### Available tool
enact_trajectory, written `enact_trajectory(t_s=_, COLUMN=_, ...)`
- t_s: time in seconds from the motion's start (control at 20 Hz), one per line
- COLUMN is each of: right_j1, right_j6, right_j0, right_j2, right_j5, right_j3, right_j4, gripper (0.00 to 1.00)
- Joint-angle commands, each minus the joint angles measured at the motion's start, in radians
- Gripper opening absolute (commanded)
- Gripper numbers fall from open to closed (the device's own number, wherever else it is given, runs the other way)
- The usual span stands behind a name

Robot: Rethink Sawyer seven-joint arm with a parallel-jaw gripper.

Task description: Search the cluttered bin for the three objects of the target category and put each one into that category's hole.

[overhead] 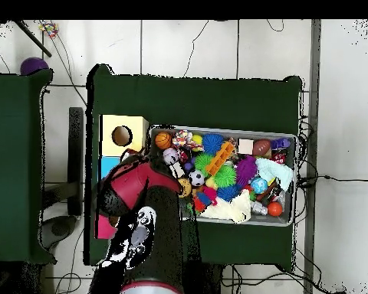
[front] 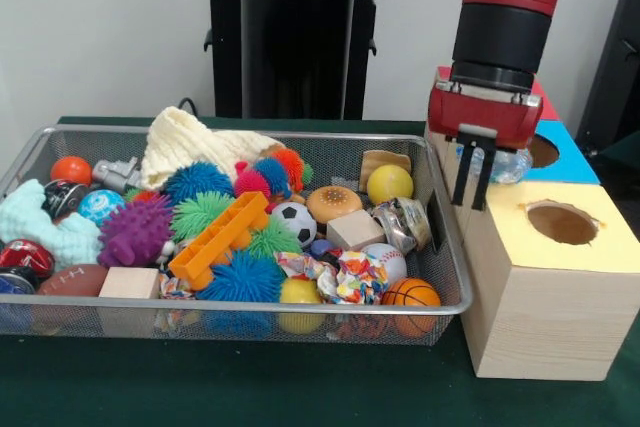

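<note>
The box with holes (front: 548, 277) stands just right of the toy-filled bin (front: 452, 247).

Red/blk arm (front: 505, 7), red wrist block, two thin blk tool (front: 471, 187) fingers.

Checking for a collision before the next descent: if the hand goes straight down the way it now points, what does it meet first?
Probably the wooden box, near its bin-side edge beside the yellow top's hole. The hand hangs open just above it; depth is unclear, so the basket rim could be hit instead.
</note>
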Motion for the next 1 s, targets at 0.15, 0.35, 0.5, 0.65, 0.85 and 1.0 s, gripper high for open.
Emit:
enact_trajectory(t_s=0.15, right_j1=-0.034, right_j6=0.245, right_j0=0.188, right_j2=-0.068, right_j5=-0.064, right_j3=0.222, right_j4=0.110, gripper=0.00)
enact_trajectory(t_s=0.35, right_j1=0.007, right_j6=0.278, right_j0=0.286, right_j2=-0.147, right_j5=-0.080, right_j3=0.216, right_j4=0.155, gripper=0.00)
enact_trajectory(t_s=0.5, right_j1=0.033, right_j6=0.289, right_j0=0.358, right_j2=-0.195, right_j5=-0.097, right_j3=0.227, right_j4=0.196, gripper=0.00)
enact_trajectory(t_s=0.65, right_j1=0.051, right_j6=0.293, right_j0=0.444, right_j2=-0.234, right_j5=-0.122, right_j3=0.251, right_j4=0.237, gripper=0.00)
enact_trajectory(t_s=0.85, right_j1=0.073, right_j6=0.270, right_j0=0.558, right_j2=-0.273, right_j5=-0.147, right_j3=0.281, right_j4=0.278, gripper=0.00)
enact_trajectory(t_s=1.0, right_j1=0.059, right_j6=0.237, right_j0=0.587, right_j2=-0.264, right_j5=-0.163, right_j3=0.308, right_j4=0.308, gripper=0.00)
